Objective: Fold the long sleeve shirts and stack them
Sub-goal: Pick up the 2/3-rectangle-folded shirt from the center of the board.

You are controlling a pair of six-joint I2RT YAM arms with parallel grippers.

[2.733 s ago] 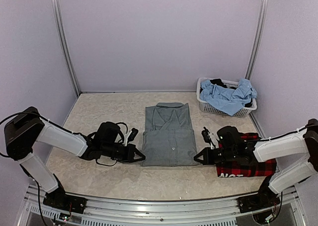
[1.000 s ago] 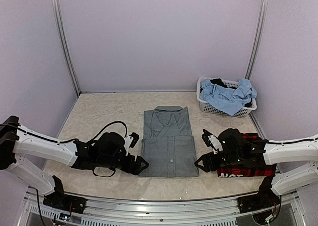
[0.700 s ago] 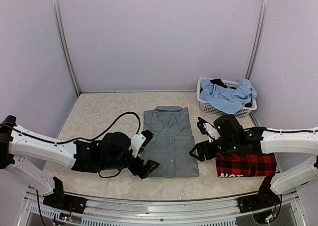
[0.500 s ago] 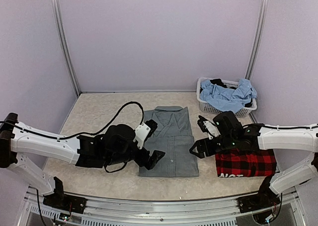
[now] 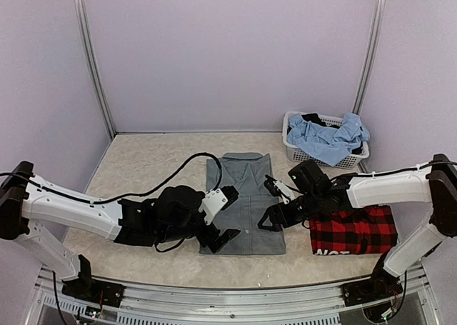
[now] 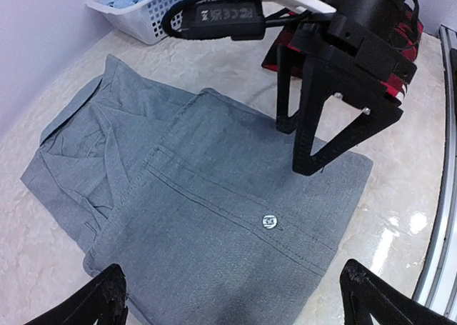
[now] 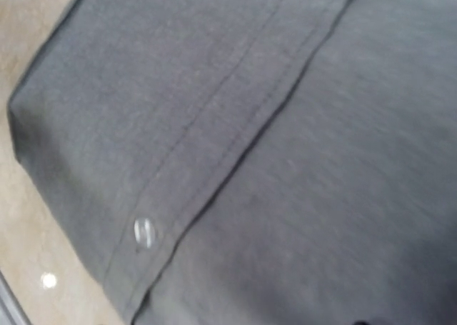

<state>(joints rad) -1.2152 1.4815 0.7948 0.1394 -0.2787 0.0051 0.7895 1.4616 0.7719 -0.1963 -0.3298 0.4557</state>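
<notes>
A grey shirt [image 5: 241,196] lies folded, collar away from me, in the middle of the table; in the left wrist view the grey shirt [image 6: 207,196] shows its button placket. My left gripper [image 5: 228,215] hovers over its near left part, open wide, the fingertips [image 6: 107,300] astride the cloth. From the right, my right gripper [image 5: 268,203] reaches over the shirt's right edge, open with nothing between its fingers [image 6: 307,164]. The right wrist view is filled by blurred grey shirt [image 7: 285,161]; its own fingers are out of view. A folded red-and-black plaid shirt [image 5: 355,231] lies to the right.
A white basket [image 5: 312,156] with a light blue garment [image 5: 328,138] stands at the back right by the wall. The metal rail [image 5: 228,296] runs along the near table edge. The left arm's cable [image 5: 168,178] loops above the table left of the shirt.
Both grippers have moved inward from the sides and now stand over the grey shirt. The left gripper has opened wider. The plaid shirt is uncovered as the right arm left it.
</notes>
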